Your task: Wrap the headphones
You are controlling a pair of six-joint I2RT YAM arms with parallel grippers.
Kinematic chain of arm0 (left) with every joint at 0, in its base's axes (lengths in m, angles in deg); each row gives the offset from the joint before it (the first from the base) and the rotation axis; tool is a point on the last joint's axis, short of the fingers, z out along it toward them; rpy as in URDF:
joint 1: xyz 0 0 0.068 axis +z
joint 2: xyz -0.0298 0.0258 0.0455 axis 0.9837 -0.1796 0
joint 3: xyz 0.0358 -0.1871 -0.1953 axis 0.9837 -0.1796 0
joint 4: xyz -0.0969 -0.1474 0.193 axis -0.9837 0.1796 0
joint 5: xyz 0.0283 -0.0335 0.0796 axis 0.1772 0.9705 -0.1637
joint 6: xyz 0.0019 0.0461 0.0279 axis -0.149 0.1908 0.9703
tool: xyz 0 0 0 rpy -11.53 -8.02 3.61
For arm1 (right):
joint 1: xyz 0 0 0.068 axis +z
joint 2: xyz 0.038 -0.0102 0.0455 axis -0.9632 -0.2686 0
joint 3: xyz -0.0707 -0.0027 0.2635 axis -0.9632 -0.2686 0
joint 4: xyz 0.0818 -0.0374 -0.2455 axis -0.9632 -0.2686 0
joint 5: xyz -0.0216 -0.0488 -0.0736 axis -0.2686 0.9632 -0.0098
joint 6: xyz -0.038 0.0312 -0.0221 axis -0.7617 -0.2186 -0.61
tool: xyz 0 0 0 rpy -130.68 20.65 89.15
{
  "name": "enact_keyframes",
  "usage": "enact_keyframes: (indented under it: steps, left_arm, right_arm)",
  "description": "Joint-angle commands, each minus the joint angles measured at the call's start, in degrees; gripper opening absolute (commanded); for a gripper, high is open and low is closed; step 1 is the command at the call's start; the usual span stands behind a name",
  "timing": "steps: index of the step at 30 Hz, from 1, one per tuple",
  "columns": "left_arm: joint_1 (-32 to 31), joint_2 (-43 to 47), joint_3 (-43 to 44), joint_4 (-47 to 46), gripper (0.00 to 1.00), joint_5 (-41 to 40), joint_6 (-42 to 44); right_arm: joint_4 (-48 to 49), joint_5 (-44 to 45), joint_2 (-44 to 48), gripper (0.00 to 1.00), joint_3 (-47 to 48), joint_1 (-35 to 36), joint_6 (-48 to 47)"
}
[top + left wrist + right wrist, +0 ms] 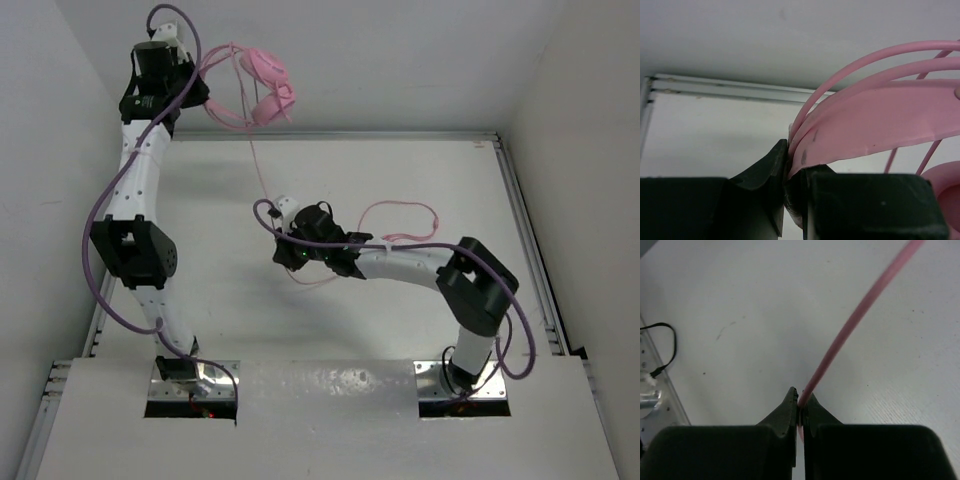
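Note:
The pink headphones (262, 88) hang raised at the far left, held by my left gripper (197, 88), which is shut on the headband (875, 120). An earcup (947, 192) shows at the right edge of the left wrist view. The thin pink cable (258, 165) runs down from the headphones to my right gripper (283, 243) at mid-table. My right gripper (800, 401) is shut on the cable (855, 315), which stretches taut up and to the left. More cable lies looped (400, 222) on the table behind the right arm.
The white table has a metal rail (520, 230) along its right side and another along the far edge (725, 90). White walls enclose the back and sides. A thin black wire (665, 352) lies by the left rail in the right wrist view.

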Motion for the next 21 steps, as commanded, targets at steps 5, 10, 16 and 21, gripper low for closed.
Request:
enact_keyframes:
  steps: [5, 10, 16, 21]
  left_arm:
    - [-0.65, -4.52, -0.01, -10.04, 0.0, -15.43, 11.9]
    - [-4.26, -3.05, -8.33, -13.28, 0.0, -21.41, 21.77]
    - [-9.43, 1.61, -16.61, -13.2, 0.0, -16.85, 35.46]
    - [-15.51, 6.45, -21.56, -7.59, 0.0, -11.24, 45.69]
  right_arm:
    - [-11.15, -0.9, 9.32, 0.0, 1.68, 1.77, -3.24]
    - [-18.62, 6.82, 13.98, 0.0, 8.36, 1.78, -6.22]
    - [-26.1, 17.99, 16.88, 0.0, 18.55, -0.68, -13.35]
    - [-26.73, 20.63, 16.18, 0.0, 28.04, -5.93, -18.35]
